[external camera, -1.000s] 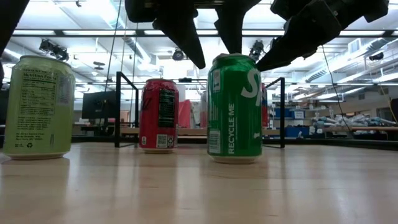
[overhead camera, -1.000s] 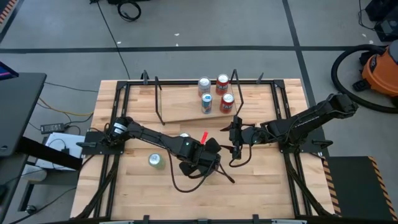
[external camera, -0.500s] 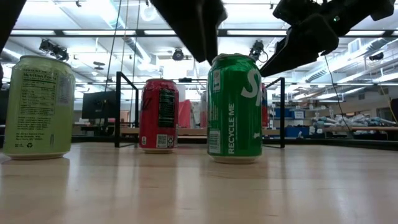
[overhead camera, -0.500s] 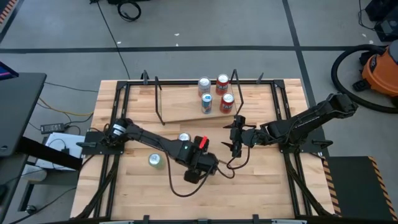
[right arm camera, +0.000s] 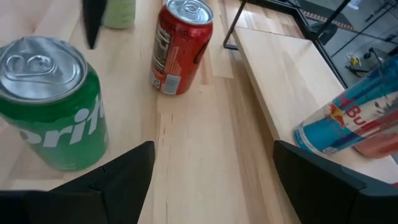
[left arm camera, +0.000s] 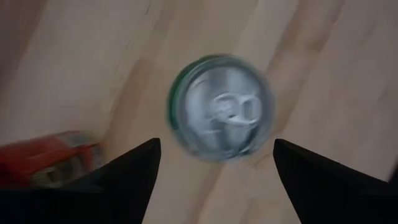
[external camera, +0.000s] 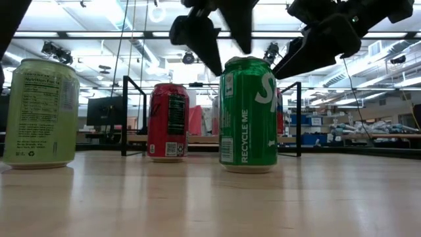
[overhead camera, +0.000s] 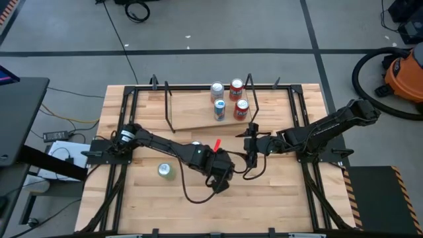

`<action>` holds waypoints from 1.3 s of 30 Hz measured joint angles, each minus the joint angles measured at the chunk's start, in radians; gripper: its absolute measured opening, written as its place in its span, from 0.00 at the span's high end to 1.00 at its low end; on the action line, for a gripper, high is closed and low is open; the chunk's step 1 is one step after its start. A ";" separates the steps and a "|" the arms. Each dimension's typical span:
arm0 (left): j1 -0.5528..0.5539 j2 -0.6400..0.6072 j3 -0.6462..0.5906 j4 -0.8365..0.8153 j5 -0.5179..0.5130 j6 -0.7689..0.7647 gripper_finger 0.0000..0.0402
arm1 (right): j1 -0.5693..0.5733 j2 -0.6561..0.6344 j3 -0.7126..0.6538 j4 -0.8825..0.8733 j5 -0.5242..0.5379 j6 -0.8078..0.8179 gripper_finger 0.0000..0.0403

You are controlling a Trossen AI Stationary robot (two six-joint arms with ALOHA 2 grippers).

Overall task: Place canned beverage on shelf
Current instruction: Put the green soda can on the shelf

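One green can (external camera: 248,113) reads "RECYCLE ME"

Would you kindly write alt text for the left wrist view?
A green aluminium can, seen from straight above with its silver pull-tab lid, stands on pale wood between the open left claw. A red can shows at the edge.

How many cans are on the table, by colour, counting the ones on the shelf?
Red cans: 3
Blue can: 1
Silver-grey can: 1
Green Sprite can: 1
Pale green can: 1
Total: 7
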 joint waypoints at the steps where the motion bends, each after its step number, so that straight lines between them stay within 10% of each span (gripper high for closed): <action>1: -0.003 0.000 0.000 0.021 0.001 -0.016 0.20 | 0.000 0.000 0.000 0.000 0.000 -0.006 0.16; 39: -0.079 0.062 0.000 0.250 -0.329 0.165 0.20 | 0.003 0.000 -0.056 0.042 -0.027 -0.009 0.16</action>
